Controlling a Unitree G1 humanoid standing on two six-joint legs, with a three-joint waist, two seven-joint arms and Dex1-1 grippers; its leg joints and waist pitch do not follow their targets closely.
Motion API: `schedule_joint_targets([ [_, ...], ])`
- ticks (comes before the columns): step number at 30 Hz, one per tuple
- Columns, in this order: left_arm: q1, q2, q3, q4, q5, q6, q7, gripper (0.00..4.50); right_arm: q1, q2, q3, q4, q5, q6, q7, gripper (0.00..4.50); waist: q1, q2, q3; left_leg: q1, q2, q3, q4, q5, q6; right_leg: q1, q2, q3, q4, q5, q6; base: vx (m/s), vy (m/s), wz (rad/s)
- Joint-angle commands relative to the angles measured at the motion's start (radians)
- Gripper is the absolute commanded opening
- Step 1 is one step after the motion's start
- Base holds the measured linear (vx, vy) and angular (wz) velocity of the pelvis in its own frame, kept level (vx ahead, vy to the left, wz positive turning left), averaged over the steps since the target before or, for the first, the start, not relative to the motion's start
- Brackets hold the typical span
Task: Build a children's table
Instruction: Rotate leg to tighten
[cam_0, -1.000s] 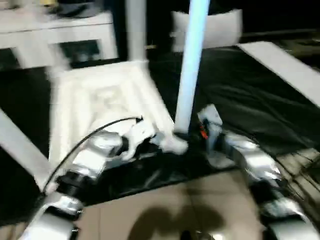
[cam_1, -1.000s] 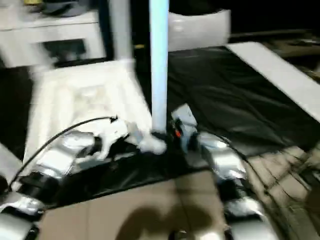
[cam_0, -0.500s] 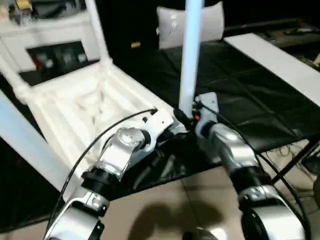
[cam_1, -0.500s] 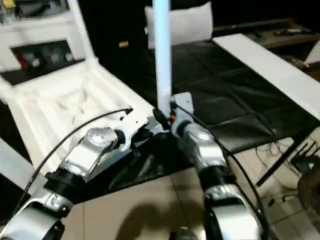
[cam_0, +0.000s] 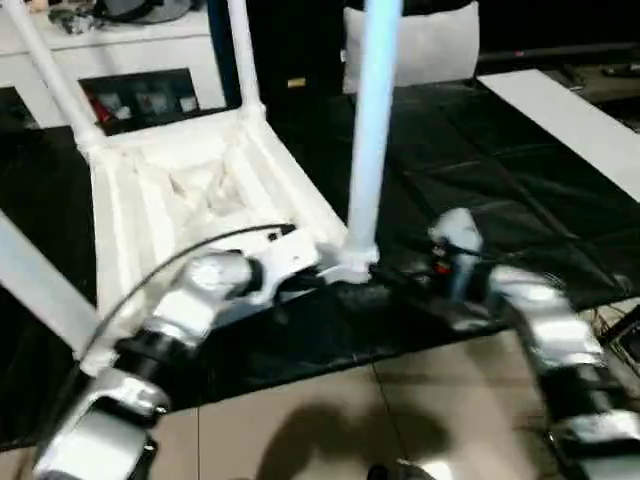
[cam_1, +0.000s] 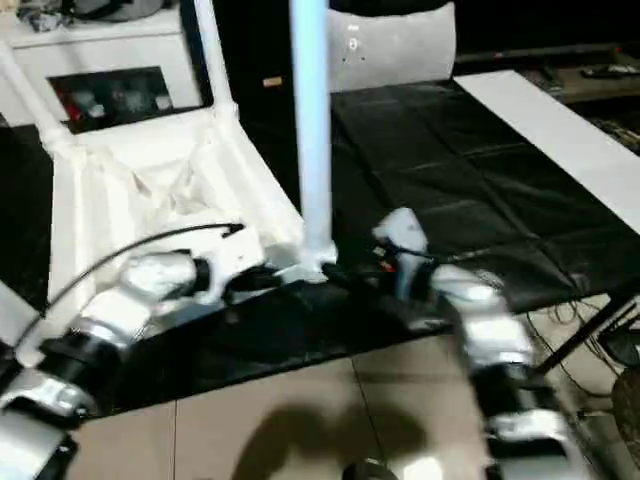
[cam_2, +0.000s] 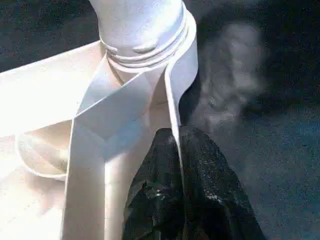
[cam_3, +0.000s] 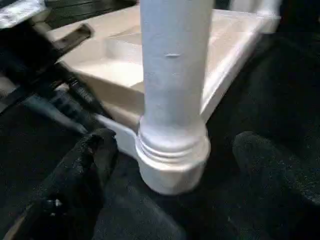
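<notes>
Right wrist view: standing upright in the near corner socket of the upturned white ribbed plastic tabletop (cam_0: 190, 190), long tapered white tube leg (cam_3: 172, 65), between parted right gripper (cam_3: 175, 165) fingers; left gripper (cam_2: 180, 150) pinching the rim.

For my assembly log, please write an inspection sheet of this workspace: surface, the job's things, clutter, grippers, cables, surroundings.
Surface: black mat on a table above a tiled floor.
Job's things: table top lies underside up; near leg stands upright in its corner socket; two far legs also stand in their sockets.
Clutter: nothing seen on the mat.
Grippers: left gripper shut on the table top's rim beside the socket; right gripper open, its fingers on either side of the socket, apart from it.
Cables: black cable arcs over the left forearm.
Surroundings: white cabinet and white cushion behind.
</notes>
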Motion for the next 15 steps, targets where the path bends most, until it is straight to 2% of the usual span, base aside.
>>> schedule_joint_targets([
  [1,0.007,0.020,-0.089,0.027,0.034,-0.076,-0.104,0.00,0.000,-0.011,0.025,-0.036,0.024,-0.007,0.075,4.05,0.006,-0.006,-0.070,-0.028,-0.022,0.044,-0.078,-0.094,0.119,0.096,-0.023,0.047,-0.084,-0.318,-0.163,0.000,0.000,0.00],
  [4,0.007,0.052,-0.125,0.031,0.020,-0.153,-0.226,0.00,-0.007,-0.043,0.055,-0.043,0.039,0.004,0.174,3.79,0.013,-0.007,-0.071,-0.022,-0.018,0.046,-0.081,-0.104,0.115,0.091,-0.022,0.051,-0.085,-0.327,-0.166,0.000,0.000,0.00],
  [5,0.007,0.053,-0.126,0.031,0.019,-0.154,-0.229,0.00,-0.007,-0.044,0.057,-0.043,0.040,0.004,0.176,3.79,0.017,-0.006,-0.070,-0.023,-0.016,0.046,-0.082,-0.101,0.114,0.091,-0.023,0.052,-0.083,-0.324,-0.168,0.000,0.000,0.00],
  [6,0.005,0.057,-0.139,0.029,0.008,-0.185,-0.279,0.00,-0.014,-0.051,0.078,-0.039,0.042,0.006,0.217,3.70,0.023,-0.008,-0.071,-0.018,-0.013,0.048,-0.082,-0.089,0.113,0.087,-0.023,0.055,-0.081,-0.307,-0.177,0.000,0.000,0.00],
  [7,0.002,0.057,-0.141,0.033,0.005,-0.200,-0.294,0.00,-0.015,-0.053,0.083,-0.040,0.042,0.006,0.229,3.67,0.030,-0.005,-0.072,-0.011,-0.009,0.051,-0.083,-0.087,0.111,0.082,-0.023,0.059,-0.077,-0.284,-0.192,0.000,0.000,0.00],
  [9,-0.005,0.057,-0.158,0.038,0.007,-0.238,-0.335,0.00,-0.029,-0.044,0.110,-0.021,0.027,0.004,0.255,3.38,0.037,-0.007,-0.074,-0.014,-0.008,0.054,-0.084,-0.073,0.112,0.086,-0.022,0.062,-0.070,-0.247,-0.204,0.000,0.000,0.00],
  [10,-0.005,0.057,-0.158,0.038,0.007,-0.238,-0.335,0.00,-0.029,-0.044,0.110,-0.021,0.027,0.004,0.255,3.34,0.042,-0.011,-0.075,-0.013,-0.007,0.055,-0.084,-0.059,0.113,0.085,-0.022,0.065,-0.064,-0.225,-0.211,0.000,0.000,0.00],
  [11,-0.006,0.056,-0.162,0.040,0.006,-0.246,-0.344,0.00,-0.032,-0.043,0.115,-0.017,0.024,0.003,0.262,3.28,0.045,-0.010,-0.075,-0.012,-0.005,0.057,-0.084,-0.049,0.114,0.083,-0.022,0.069,-0.061,-0.208,-0.218,0.000,0.000,0.00],
  [12,-0.006,0.048,-0.167,0.043,0.004,-0.258,-0.350,0.00,-0.033,-0.038,0.126,-0.017,0.025,0.009,0.286,3.19,0.045,-0.017,-0.076,-0.013,-0.005,0.059,-0.084,-0.044,0.114,0.084,-0.022,0.071,-0.060,-0.201,-0.219,0.000,0.000,0.00],
  [15,-0.008,0.034,-0.171,0.050,0.005,-0.278,-0.353,0.00,-0.036,-0.034,0.147,-0.017,0.032,0.021,0.320,2.90,0.049,-0.016,-0.077,-0.015,-0.007,0.060,-0.082,-0.016,0.123,0.086,-0.023,0.077,-0.052,-0.165,-0.230,0.000,0.000,0.00],
])
